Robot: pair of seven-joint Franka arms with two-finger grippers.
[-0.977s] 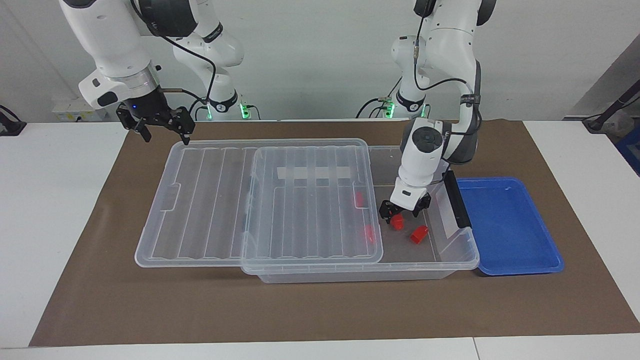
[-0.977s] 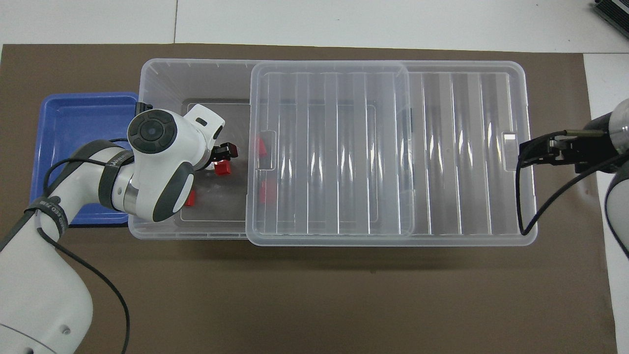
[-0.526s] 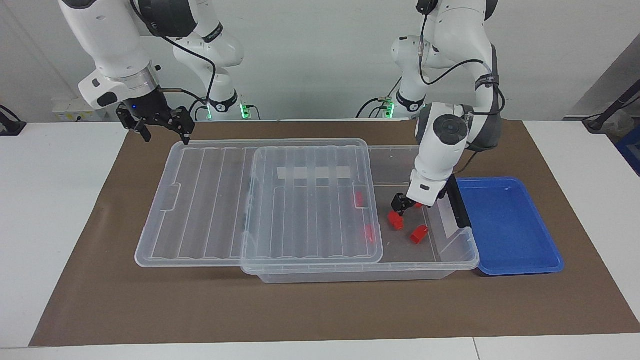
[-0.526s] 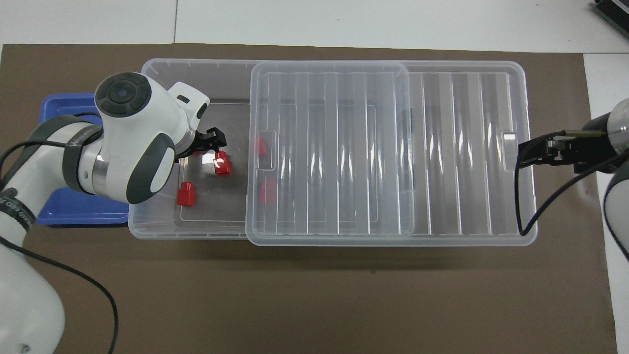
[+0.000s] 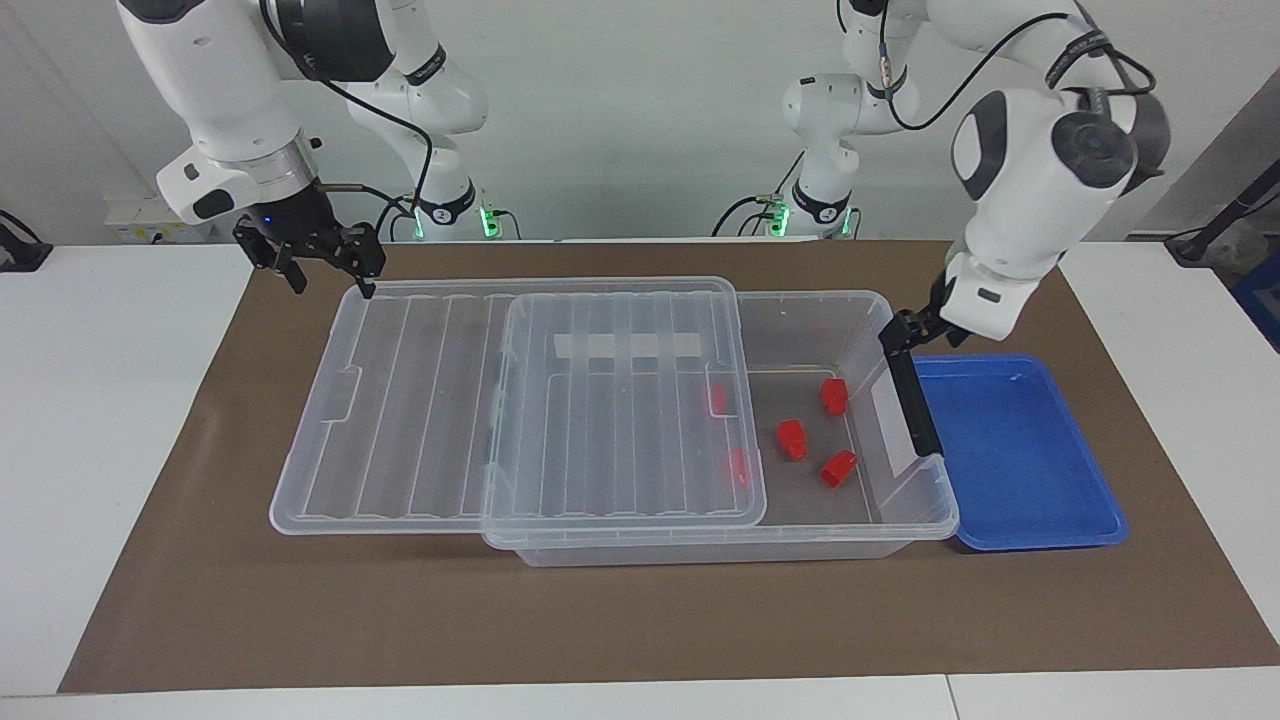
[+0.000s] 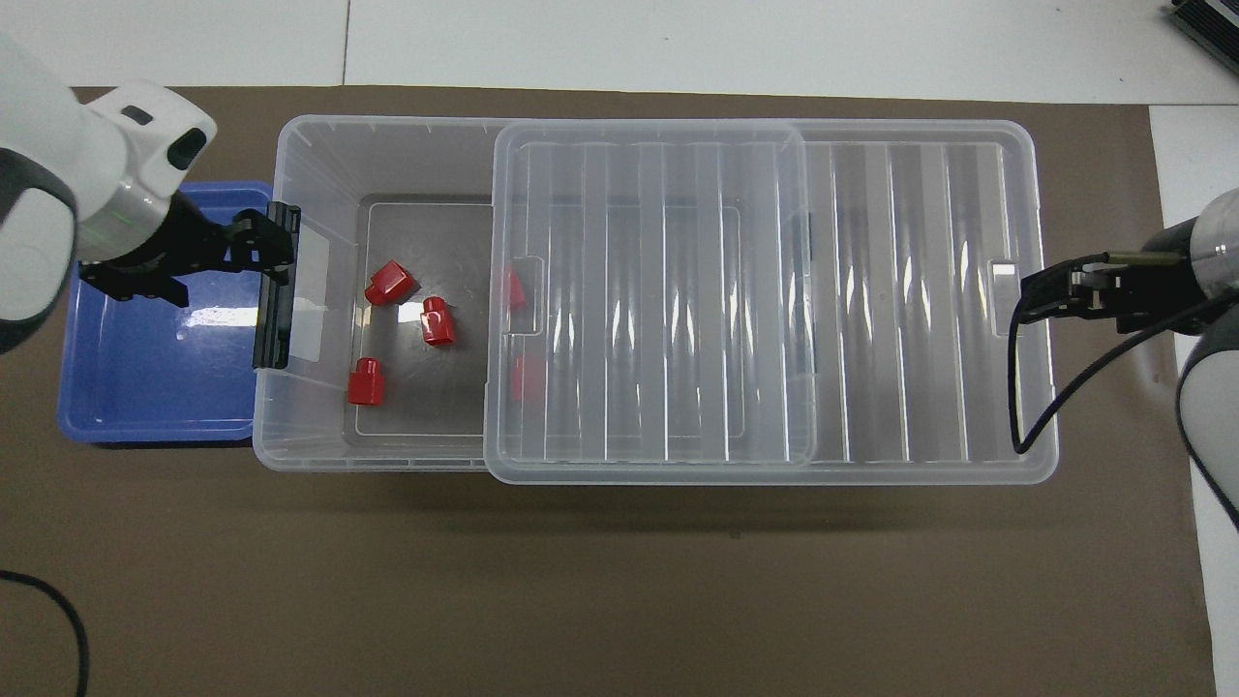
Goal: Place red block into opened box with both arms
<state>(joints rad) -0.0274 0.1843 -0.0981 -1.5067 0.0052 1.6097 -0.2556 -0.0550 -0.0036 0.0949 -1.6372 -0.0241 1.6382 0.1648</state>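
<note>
The clear box (image 5: 900, 525) (image 6: 368, 463) lies open at the left arm's end. Its ribbed lid (image 5: 420, 400) (image 6: 678, 290) is slid toward the right arm's end. Three red blocks (image 5: 792, 439) (image 6: 438, 320) lie loose on the uncovered floor, and two more show dimly under the lid (image 6: 526, 376). My left gripper (image 5: 905, 335) (image 6: 232, 257) hangs open and empty above the box's black handle (image 5: 915, 400) and the tray's edge. My right gripper (image 5: 330, 270) (image 6: 1041, 295) hovers open over the lid's end at the right arm's side, touching nothing.
An empty shallow blue tray (image 5: 1010, 450) (image 6: 155, 378) sits against the box's handle end. Everything rests on a brown mat (image 5: 640, 620) with white table around it.
My left gripper has risen out of the box, away from the red blocks, to above the handle end. A third block it covered now shows. The right gripper has barely shifted.
</note>
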